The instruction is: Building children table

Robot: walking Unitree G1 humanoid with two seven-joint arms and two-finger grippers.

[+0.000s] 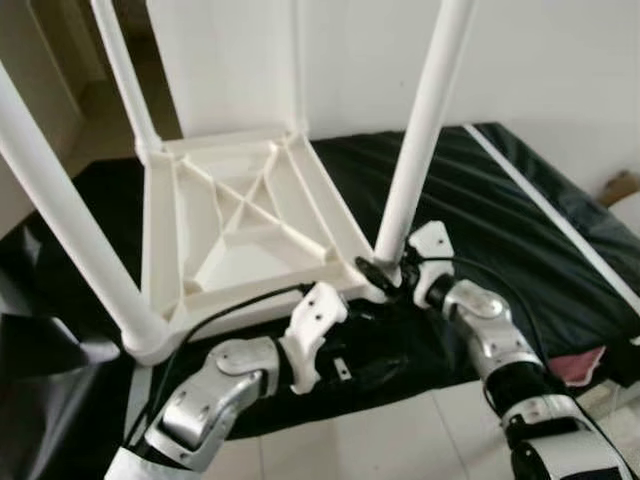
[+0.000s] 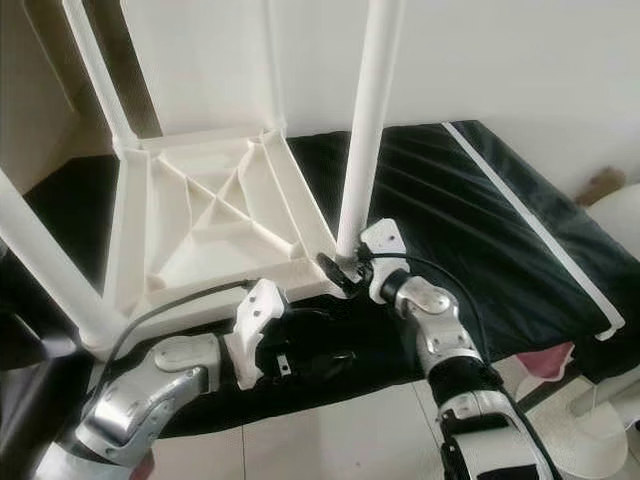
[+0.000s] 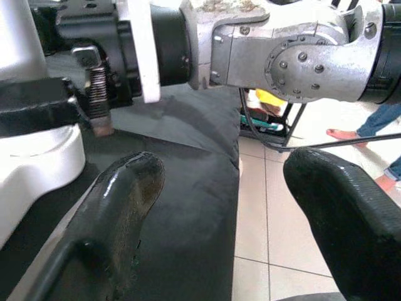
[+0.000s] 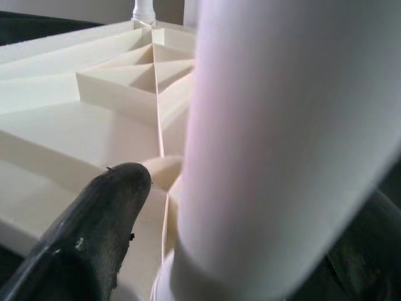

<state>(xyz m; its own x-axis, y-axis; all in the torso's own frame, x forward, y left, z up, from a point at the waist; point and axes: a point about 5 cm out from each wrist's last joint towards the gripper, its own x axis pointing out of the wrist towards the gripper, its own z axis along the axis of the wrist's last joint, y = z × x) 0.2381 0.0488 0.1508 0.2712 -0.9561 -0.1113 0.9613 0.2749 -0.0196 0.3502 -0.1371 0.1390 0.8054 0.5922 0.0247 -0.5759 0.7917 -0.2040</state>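
My left tool (image 1: 355, 372), fingers spread with nothing between them, hovers over the black sheet (image 1: 520, 220) just below the near edge of the table. My right tool (image 1: 385, 272) is open round the base of the near-right leg (image 1: 425, 130). The white children's table (image 1: 240, 225) lies upside down on the sheet, ribbed underside up, legs standing upward. Beyond it, a white wall (image 1: 560, 60).

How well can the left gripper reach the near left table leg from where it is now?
Probably yes. The left gripper, jaws open, sits low by the upturned table's near edge; the near left leg stands beside it with nothing between.
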